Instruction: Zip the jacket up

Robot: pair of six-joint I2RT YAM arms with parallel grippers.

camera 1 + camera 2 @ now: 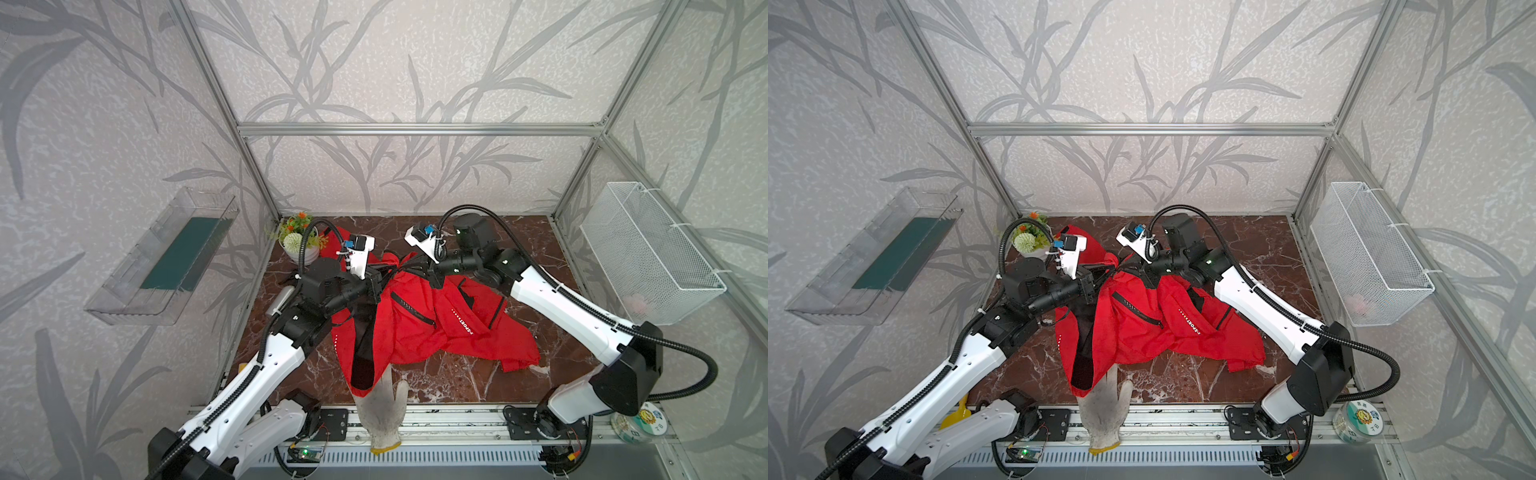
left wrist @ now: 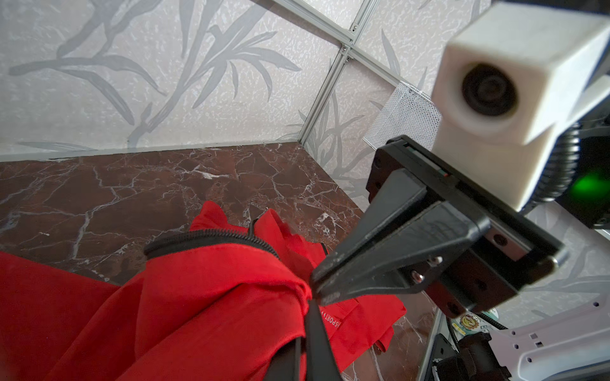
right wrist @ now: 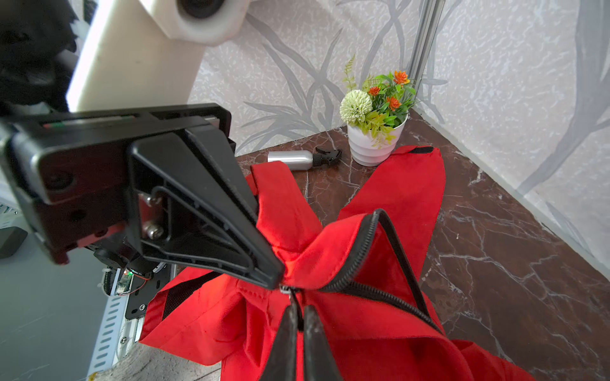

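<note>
A large bright red thin-fabric jacket (image 1: 415,328) lies crumpled in the middle of the dark brown marble-patterned tabletop (image 1: 457,382), its upper part lifted and gathered between the two arms. The left gripper (image 3: 276,280) has its jaws pressed together on a pinch of red fabric. The right gripper (image 3: 298,325) has its jaws nearly together, with the thin black zipper pull (image 3: 298,315) between them. Above that point the black front zipper (image 3: 359,250) gapes in a loop. In both top views the arms hide the gripping point.

The jacket's hem covers the fingertips of a white knitted work glove (image 1: 384,409), which hangs over the front rail. A silver spray bottle (image 3: 290,160) lies beside a white pot of artificial flowers (image 3: 376,142). Something pale in the white wire basket (image 1: 648,257) is too blurred to identify.
</note>
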